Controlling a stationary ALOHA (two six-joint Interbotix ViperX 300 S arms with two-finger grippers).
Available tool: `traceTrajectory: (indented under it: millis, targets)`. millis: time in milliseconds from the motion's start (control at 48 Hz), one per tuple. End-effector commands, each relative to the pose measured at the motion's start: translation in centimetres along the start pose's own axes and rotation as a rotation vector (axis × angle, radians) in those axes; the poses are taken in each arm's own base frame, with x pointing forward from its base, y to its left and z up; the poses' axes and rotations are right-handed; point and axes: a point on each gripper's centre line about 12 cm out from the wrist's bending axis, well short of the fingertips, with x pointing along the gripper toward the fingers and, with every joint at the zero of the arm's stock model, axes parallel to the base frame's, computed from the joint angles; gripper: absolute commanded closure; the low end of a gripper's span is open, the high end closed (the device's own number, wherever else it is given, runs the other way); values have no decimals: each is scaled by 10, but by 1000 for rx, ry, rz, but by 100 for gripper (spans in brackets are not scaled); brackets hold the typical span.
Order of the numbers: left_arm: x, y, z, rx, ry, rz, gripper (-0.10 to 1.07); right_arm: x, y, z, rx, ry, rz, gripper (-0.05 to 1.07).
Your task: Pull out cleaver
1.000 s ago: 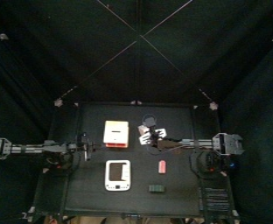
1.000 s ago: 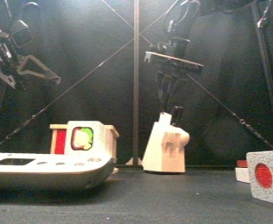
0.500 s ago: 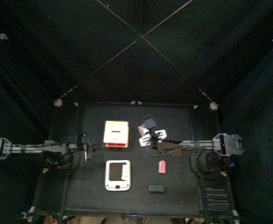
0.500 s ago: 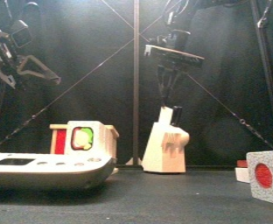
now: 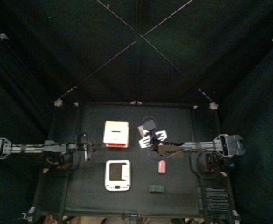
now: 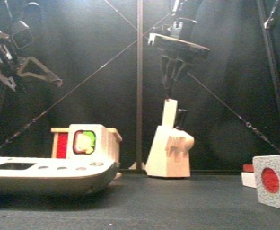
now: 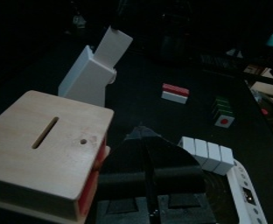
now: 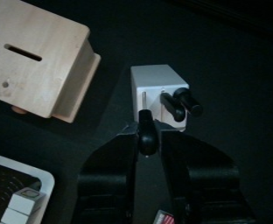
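Cleaver (image 6: pixel 170 113) stands partly drawn out of the wooden knife block (image 6: pixel 171 153) near the table's middle, its pale blade now showing well above the block's top where 1 second ago only a short stub rose there. The right gripper (image 6: pixel 170 77) has climbed with it, sitting higher in the front view than in both earlier frames, and its jaws are clamped on the cleaver's dark handle; the right wrist view shows the same grip, the jaws (image 8: pixel 145 140) pinched around the handle directly over the block (image 8: pixel 159 84). In the top view the right arm's reach over the block (image 5: pixel 150 136) looks about the same as before. The left gripper (image 6: pixel 13 58) hangs high at the left side, unchanged from the earlier frames; its jaws are closed together. Nothing else on the table (image 5: pixel 178 179) has shifted: the wooden box with a slot and a red and green front (image 6: pixel 85 140) stays left of the block, the white scale (image 6: pixel 49 173) lies at the front left, and the white cube with a red dot (image 6: pixel 272 180) sits at the far right. No brand, label or writing can be read on any item in these views.
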Motion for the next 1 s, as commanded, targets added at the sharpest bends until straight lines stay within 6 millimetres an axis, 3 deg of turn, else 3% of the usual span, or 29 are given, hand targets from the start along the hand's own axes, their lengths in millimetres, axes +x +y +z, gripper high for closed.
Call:
traceTrajectory:
  millis: [0,979]
  targets:
    - [1,0,5,2,-14,1,98,-26,-3,15,31,-41,57,44]
    - [1,0,5,1,-16,1,98,-84,-1,0,-56,-155,152,44]
